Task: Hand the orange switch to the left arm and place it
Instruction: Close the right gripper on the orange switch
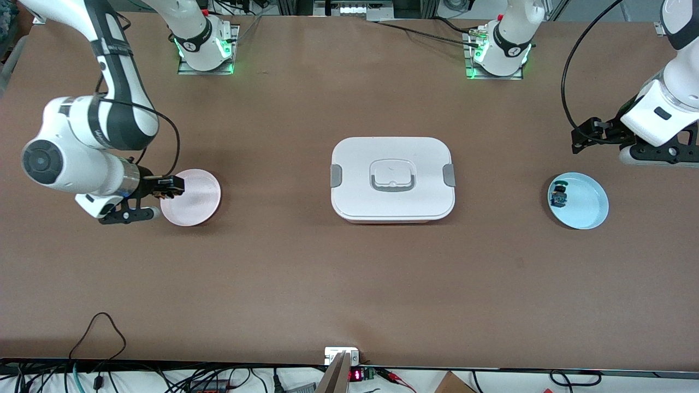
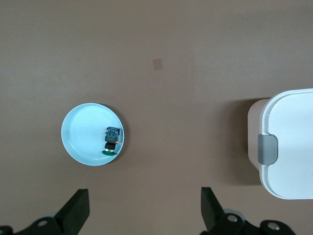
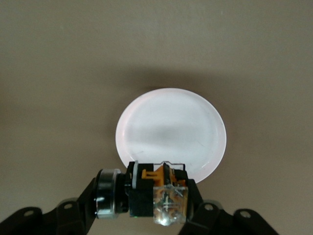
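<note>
Nearest the front camera lies the blue dish point(image 1: 592, 215), toward my left arm's end of the surface, with the small blue-and-green switch point(image 1: 558, 196) in it; that one is not mine to move. My left gripper point(image 2: 142, 210) hangs above the surface near that dish, fingers point(image 2: 76, 208) spread wide and holding nothing; this arm waits.

My right gripper point(image 3: 146, 196) is over the rim of the pink plate point(image 1: 199, 191) at the right arm's end, fingers clamped on the orange switch point(image 3: 154, 193); it lies crosswise between them, round cap to one side, black body with an orange part in the middle, a pale glossy block facing the wrist camera.

I judge the switch light, rigid hard plastic, not fragile under a modest squeeze, yet smooth and blocky enough to twist or slip if pinched on a corner or the round cap; the flat sides of the black body look the soundest hold, but I seem to have it by its two ends.

Midway along the surface sits the box point(image 1: 392, 180), lid on, well apart from both grippers; from how things lie, the switch looks just lifted from the plate.
</note>
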Controlling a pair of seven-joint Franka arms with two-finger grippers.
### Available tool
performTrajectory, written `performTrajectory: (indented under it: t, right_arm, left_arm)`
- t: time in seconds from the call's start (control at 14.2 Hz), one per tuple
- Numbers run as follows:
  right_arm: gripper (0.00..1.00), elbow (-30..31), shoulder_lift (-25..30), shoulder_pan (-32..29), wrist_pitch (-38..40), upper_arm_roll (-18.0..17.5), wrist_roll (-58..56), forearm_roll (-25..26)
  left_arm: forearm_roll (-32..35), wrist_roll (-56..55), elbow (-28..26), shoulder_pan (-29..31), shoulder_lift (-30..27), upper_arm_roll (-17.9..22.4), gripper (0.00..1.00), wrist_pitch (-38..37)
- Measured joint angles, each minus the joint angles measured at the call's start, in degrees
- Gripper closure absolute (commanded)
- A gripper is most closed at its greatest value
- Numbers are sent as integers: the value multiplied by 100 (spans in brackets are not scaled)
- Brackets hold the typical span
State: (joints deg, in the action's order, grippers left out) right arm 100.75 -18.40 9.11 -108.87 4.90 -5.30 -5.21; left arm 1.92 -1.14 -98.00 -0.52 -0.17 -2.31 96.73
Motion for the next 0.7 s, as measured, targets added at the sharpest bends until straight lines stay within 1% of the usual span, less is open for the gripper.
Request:
performTrajectory:
  t: [0.14, 0.35, 0.49, 0.7]
  right_arm:
    - [99, -475, 6, 7, 303, -139, -94, -193]
    - [100, -993, 10, 32, 821, -239, -237, -904]
    - [100, -1176, 12, 31, 963, -240, -416, -1248]
    - [100, -1281, 23, 31, 983, -242, -1110, -1768]
  left_arm:
    - [0, 0, 0, 1, 1, 7, 0, -64]
    - [0, 0, -1, 2, 14, 15, 0, -114]
    - [0, 0, -1, 2, 30, 16, 0, -130]
    - [0, 0, -1, 2, 46, 16, 0, -224]
